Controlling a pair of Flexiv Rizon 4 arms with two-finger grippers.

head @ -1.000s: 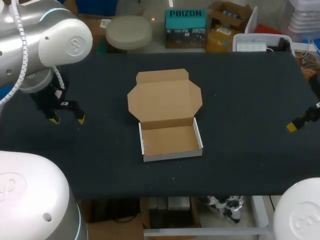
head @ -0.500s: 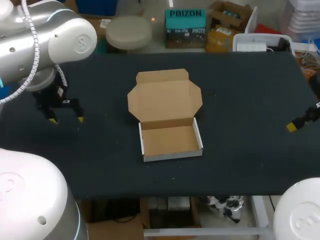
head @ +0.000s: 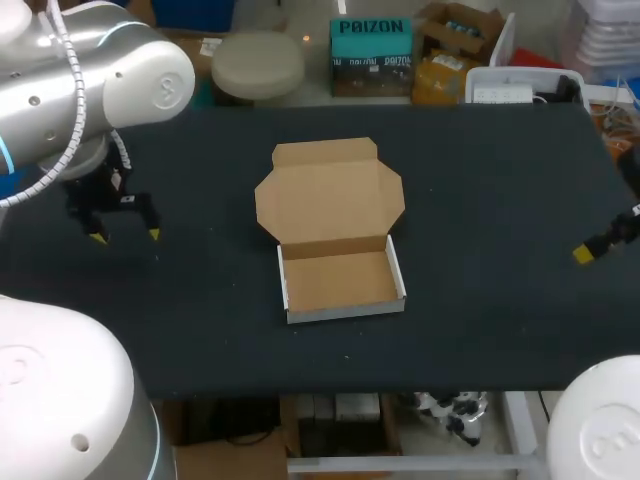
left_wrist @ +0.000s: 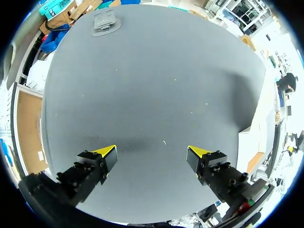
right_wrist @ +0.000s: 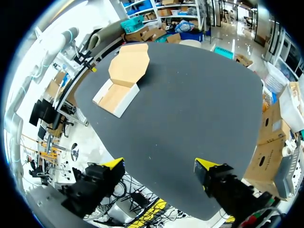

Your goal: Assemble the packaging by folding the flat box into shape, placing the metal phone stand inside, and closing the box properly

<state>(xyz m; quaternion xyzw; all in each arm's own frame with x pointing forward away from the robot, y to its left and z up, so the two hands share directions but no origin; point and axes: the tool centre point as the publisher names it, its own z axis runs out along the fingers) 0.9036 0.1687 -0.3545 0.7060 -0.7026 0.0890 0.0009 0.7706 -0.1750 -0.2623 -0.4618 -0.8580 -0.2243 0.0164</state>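
Left jaws hang wide apart and empty over the bench (head: pixel 200 310) at its left; right jaws, equally spread, hold nothing at the right edge. The box (head: pixel 330 195) sits mid-bench, tray formed, lid lying open. A grey piece (left_wrist: pixel 104 23), likely the phone stand, lies far left; loading and closing remain.

Brown box (head: pixel 332 225) with white outer walls, plain black table (head: pixel 490 190), and a seemingly grey stand (left_wrist: pixel 104 23).
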